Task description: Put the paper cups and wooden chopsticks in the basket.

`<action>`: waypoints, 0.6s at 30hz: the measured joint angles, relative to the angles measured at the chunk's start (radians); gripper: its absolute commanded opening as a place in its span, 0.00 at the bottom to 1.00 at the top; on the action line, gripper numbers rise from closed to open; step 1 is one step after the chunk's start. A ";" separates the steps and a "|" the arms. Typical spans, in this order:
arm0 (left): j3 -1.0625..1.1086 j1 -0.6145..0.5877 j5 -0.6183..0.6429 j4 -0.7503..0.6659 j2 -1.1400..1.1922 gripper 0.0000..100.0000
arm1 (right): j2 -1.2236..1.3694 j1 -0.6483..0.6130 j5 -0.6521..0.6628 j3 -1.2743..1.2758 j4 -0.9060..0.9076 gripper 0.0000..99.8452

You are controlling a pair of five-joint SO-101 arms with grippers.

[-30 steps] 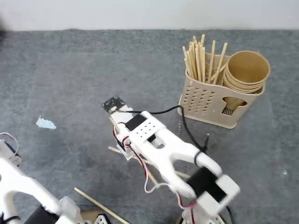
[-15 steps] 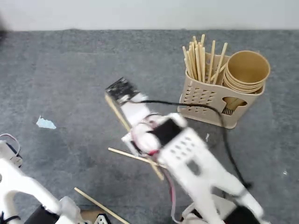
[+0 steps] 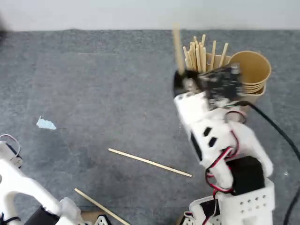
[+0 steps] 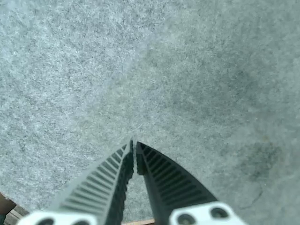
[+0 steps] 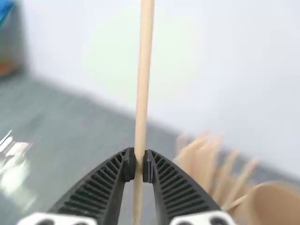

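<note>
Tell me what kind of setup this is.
Probably a robotics lab test bench: grey felt-covered table, bare white wall, small arm with exposed wiring, its right gripper holding a chopstick by staged paper cups.

Three wooden chopsticks outside the basket (image 3: 257,97): first loose chopstick (image 3: 150,162) and second loose chopstick (image 3: 101,206) flat on the table (image 3: 93,79), plus held chopstick (image 5: 144,70) in the right hand (image 5: 138,163). Inside, a bundle of chopsticks (image 3: 201,51), roughly ten, too crowded to count exactly. One cup stack (image 3: 251,70), about four rims. One blue scrap (image 3: 46,123). Two hands, counting the left hand (image 4: 135,153).
</note>
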 measured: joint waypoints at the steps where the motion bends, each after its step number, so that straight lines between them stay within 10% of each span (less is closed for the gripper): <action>1: 0.000 0.000 0.000 0.000 0.000 0.01 | 0.000 0.029 0.000 0.000 -0.051 0.01; 18: 0.000 0.000 0.000 0.000 0.000 0.01 | 0.141 0.244 0.000 0.384 -0.736 0.01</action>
